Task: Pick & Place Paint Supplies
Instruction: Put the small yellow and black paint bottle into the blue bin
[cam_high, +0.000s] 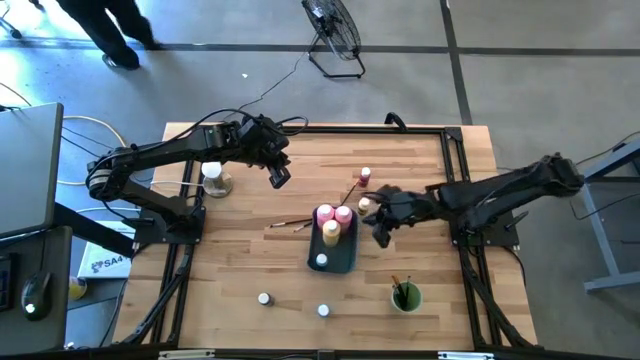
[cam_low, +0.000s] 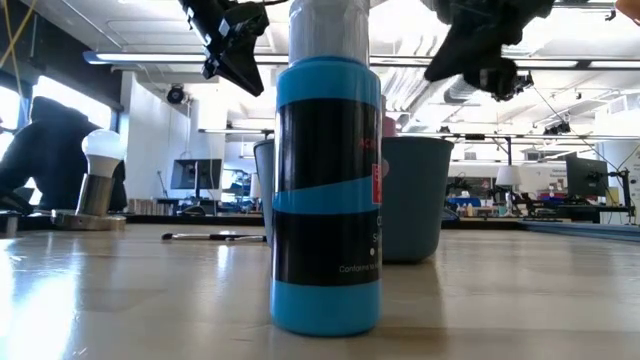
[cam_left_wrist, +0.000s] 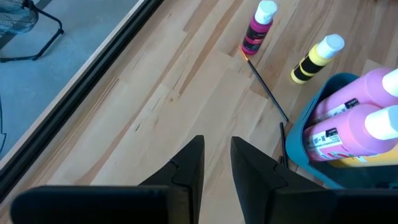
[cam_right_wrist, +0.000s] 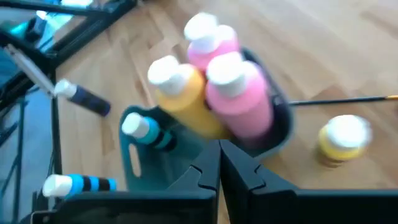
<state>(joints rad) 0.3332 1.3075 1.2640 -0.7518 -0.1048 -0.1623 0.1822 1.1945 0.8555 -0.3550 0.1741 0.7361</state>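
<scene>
Left tool (cam_high: 279, 177) slightly parted, empty; right tool (cam_high: 381, 232) clenched, empty. Four bottles in tray (cam_high: 347, 262); brushes, jars, bottles left on worktop (cam_high: 230, 270).

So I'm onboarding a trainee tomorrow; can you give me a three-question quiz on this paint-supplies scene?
1. True or false: the blue-grey rectangular tray holds two pink squeeze bottles.
2. Which pincer is shut: A left, B right?
3. Fill in: the paintbrushes at the table's front stand in the round green ____.

Key: 1 true; 2 B; 3 cup.
</scene>
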